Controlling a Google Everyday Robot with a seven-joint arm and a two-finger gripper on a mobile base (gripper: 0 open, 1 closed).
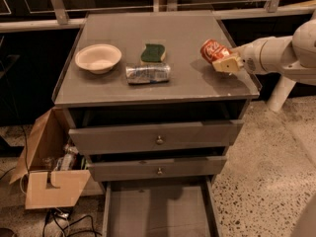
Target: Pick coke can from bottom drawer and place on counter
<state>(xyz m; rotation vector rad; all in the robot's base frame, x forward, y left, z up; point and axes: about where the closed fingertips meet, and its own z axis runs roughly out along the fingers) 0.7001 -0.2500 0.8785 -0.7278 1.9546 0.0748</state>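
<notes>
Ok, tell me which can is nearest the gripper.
The red coke can, held tilted in the gripper over the counter at right; the silver can lies mid-counter.

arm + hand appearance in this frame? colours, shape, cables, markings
The arm is glossy white, built of thick rounded tube segments that narrow toward the wrist. The hand, over the right side of the counter at the coke can, is pale cream and blocky, wedge-like. No cables or markings visible.
</notes>
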